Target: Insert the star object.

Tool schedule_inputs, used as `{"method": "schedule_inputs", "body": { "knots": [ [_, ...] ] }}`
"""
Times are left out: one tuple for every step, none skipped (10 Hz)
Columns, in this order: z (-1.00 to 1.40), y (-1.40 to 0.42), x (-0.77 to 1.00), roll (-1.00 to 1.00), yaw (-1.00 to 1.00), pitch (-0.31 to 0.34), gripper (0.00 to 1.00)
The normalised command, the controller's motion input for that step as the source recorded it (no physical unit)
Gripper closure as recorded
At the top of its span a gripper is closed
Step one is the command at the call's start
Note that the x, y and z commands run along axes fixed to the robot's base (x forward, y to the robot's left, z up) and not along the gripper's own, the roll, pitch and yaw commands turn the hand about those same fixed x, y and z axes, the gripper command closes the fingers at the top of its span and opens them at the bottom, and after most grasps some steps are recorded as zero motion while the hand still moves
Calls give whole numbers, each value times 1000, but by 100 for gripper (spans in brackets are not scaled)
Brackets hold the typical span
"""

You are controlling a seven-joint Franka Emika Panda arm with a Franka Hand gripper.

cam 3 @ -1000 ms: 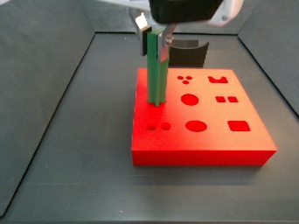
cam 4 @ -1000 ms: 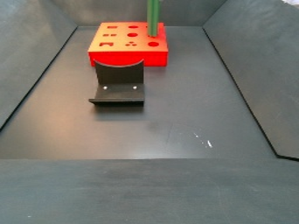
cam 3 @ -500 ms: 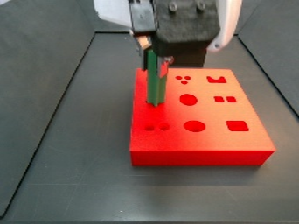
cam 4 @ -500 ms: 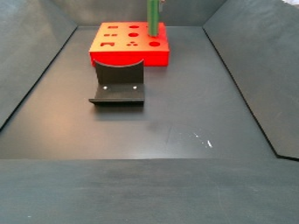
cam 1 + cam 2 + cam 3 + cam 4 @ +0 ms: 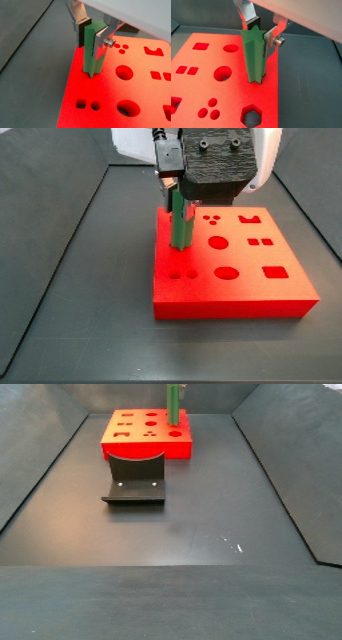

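Note:
The star object [image 5: 177,223] is a bright green rod with a star-shaped section. It stands upright with its lower end in a hole near the edge of the red block [image 5: 241,278]. My gripper [image 5: 178,196] is directly above the block and shut on the rod's upper end. Both wrist views show the silver fingers with dark pads pressed on either side of the rod [image 5: 92,52] [image 5: 254,55], the gripper [image 5: 91,34] [image 5: 256,36] at its top. The rod [image 5: 174,402] also rises from the block [image 5: 134,436] in a side view, where the gripper is out of frame.
The red block has several other shaped holes: circles [image 5: 123,72], squares [image 5: 200,46] and a hexagon [image 5: 252,116]. The dark fixture [image 5: 135,481] stands on the floor in front of the block. Dark walls enclose the floor on both sides.
My gripper has come down with the green rod. The rod's top is lower and less of it shows above the red block.

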Motion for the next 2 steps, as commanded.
{"method": "schedule_inputs", "body": {
  "knots": [
    [0,0,0,24,0,0,100],
    [0,0,0,7,0,0,100]
  ]
}}
